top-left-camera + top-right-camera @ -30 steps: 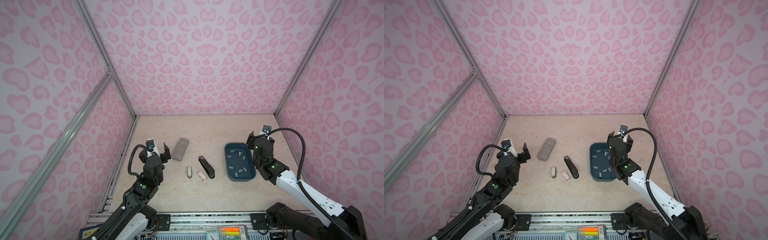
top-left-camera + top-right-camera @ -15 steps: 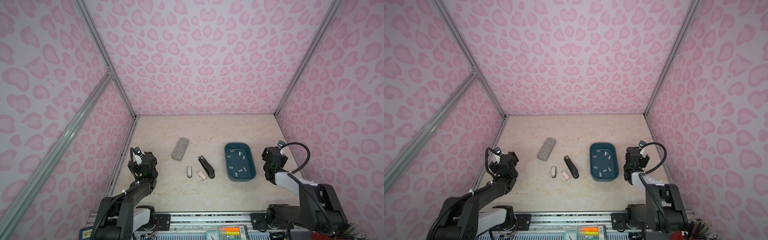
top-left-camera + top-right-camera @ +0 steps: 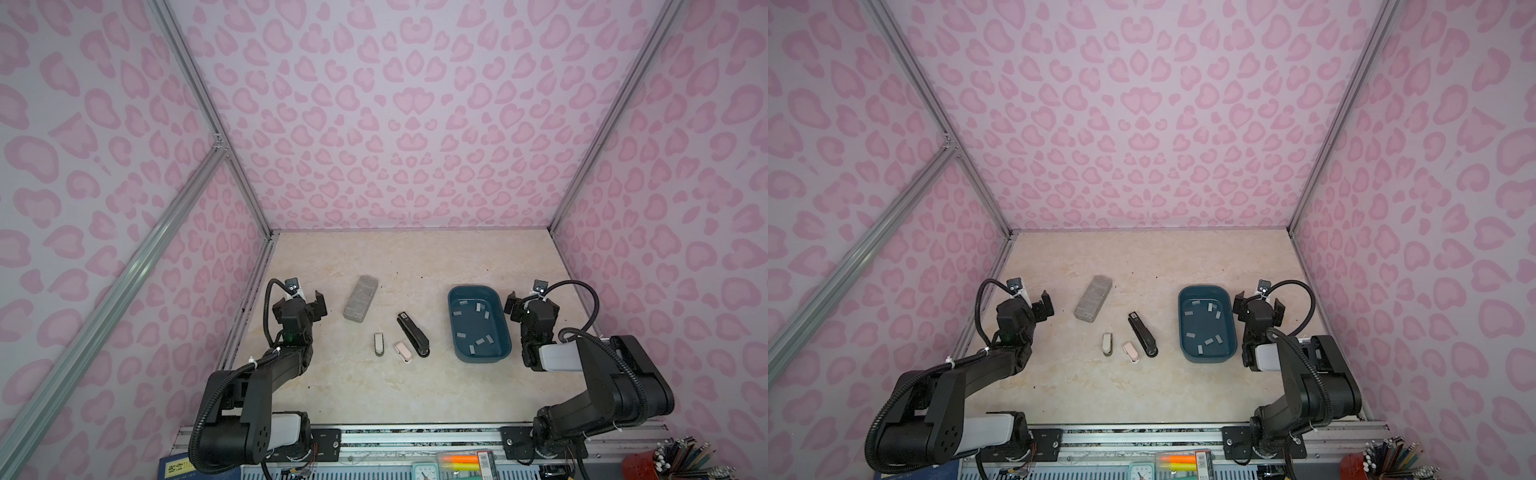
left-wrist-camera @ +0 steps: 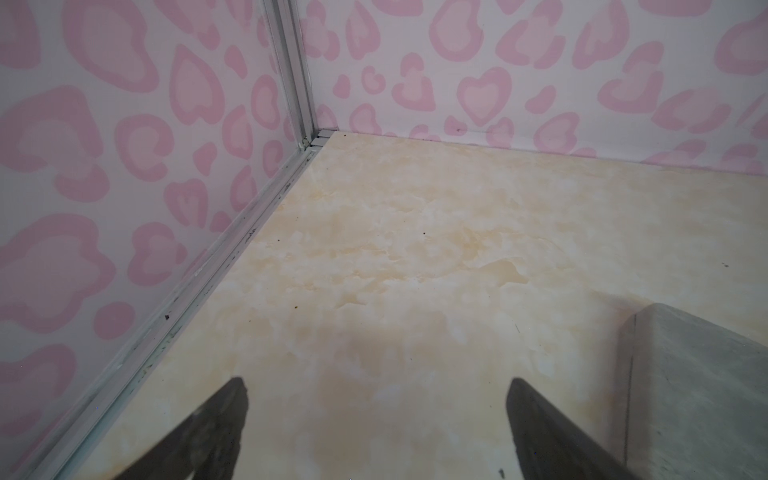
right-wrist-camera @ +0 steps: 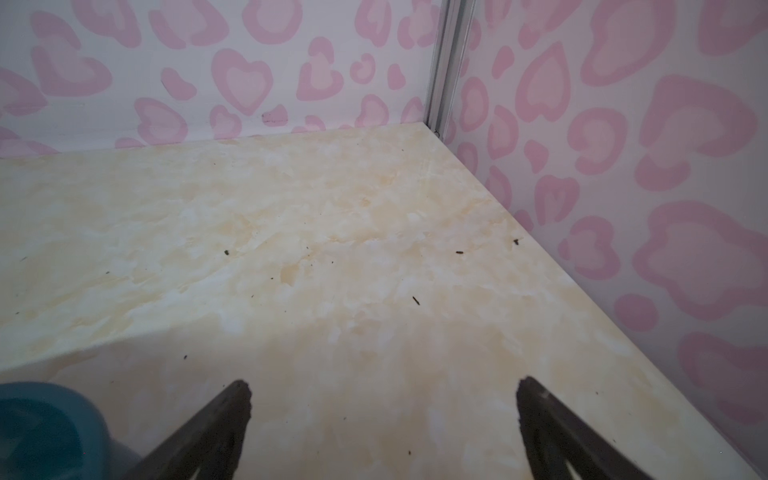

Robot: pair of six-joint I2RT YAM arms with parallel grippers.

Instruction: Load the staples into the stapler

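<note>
The left hand (image 4: 377,384) is open, its 2 dark fingers spread wide over bare bench with nothing between them. It sits near the left wall, and a speckled grey rectangular block (image 3: 360,298) lies just beside it toward the middle. The right hand (image 5: 383,382) is also open and empty, poised over the cream marbled bench (image 3: 415,266) near the right wall. The corner of the teal rounded plastic tray (image 3: 473,287) shows at the edge of its wrist view.

In both top views the staples (image 3: 460,313), several short flat grey metal strips, lie scattered on the floor of that tray, none touching either hand. The slim black stapler (image 3: 412,334) lies diagonally on the bench just left of the tray, apart from it and well apart from both hands. A small pink clip-shaped piece (image 3: 403,352) sits just beside the stapler's near end. A small white and grey piece (image 3: 378,344) lies a little further left.
</note>
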